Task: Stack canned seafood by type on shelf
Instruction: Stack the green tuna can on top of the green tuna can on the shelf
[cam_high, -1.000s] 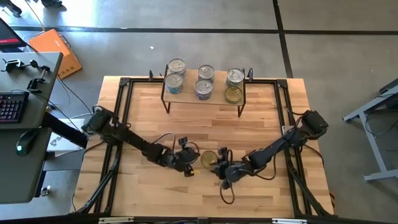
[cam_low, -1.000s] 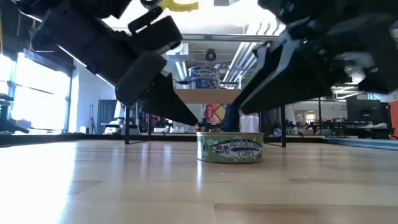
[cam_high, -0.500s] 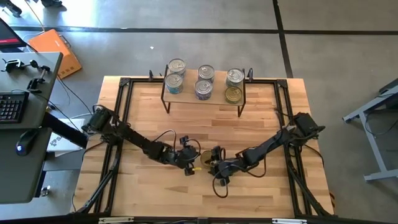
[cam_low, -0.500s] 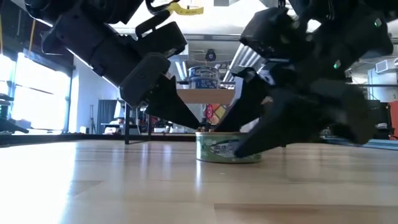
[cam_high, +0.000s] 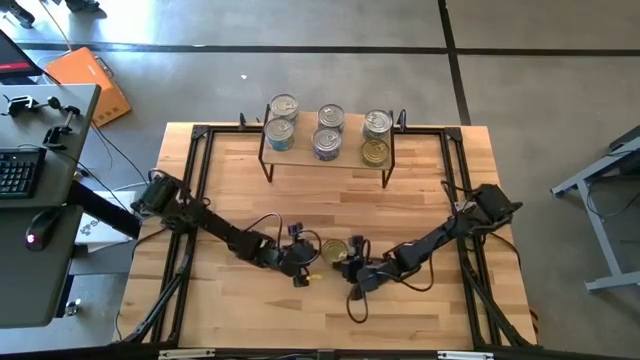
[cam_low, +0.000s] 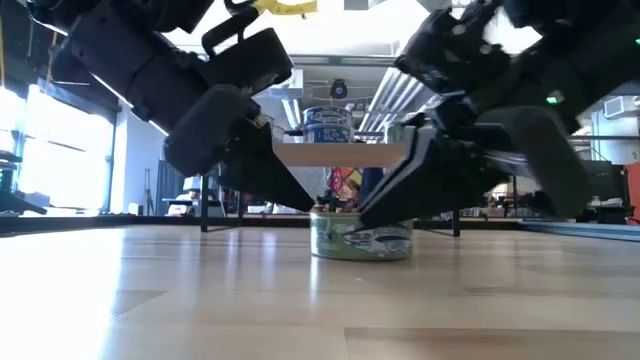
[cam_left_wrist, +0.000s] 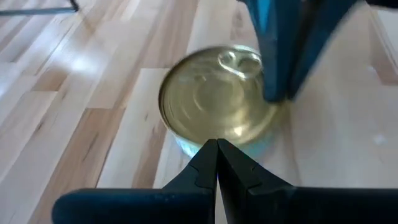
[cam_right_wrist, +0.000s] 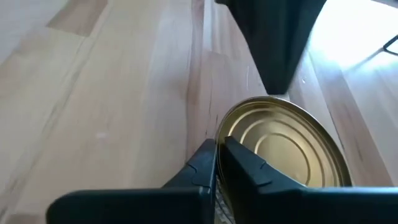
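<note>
A gold-topped can of seafood (cam_high: 333, 250) stands on the wooden tabletop between my two grippers, its blue-green label (cam_low: 362, 238) facing the low view. My left gripper (cam_high: 312, 256) is shut at the can's left side. My right gripper (cam_high: 350, 263) is shut at its right side. Each wrist view shows that arm's own shut fingers at the can's rim and the other arm's fingers beyond the can. The shelf (cam_high: 346, 160), far back on the table, carries several more cans (cam_high: 327, 143). My left gripper sets its shut fingertips (cam_left_wrist: 216, 151) against the can's upper rim (cam_left_wrist: 189, 142) on the table's left side, slanting down. The can stands flat on the table. My right gripper sets its shut fingertips (cam_right_wrist: 217, 154) against the rim (cam_right_wrist: 225, 134) on the opposite side, slanting down from the right.
A black metal frame (cam_high: 200, 180) runs along the table's edges. Cables trail from both wrists near the can. Bare wood lies between the can and the shelf's thin legs (cam_high: 268, 170). A desk with a keyboard (cam_high: 15, 170) stands beyond the table's left edge.
My right gripper has sunk toward the can from the right. Half a second ago its fingers stood partly open above the can; they have shut and now lie at its rim. The can stays on the table.
</note>
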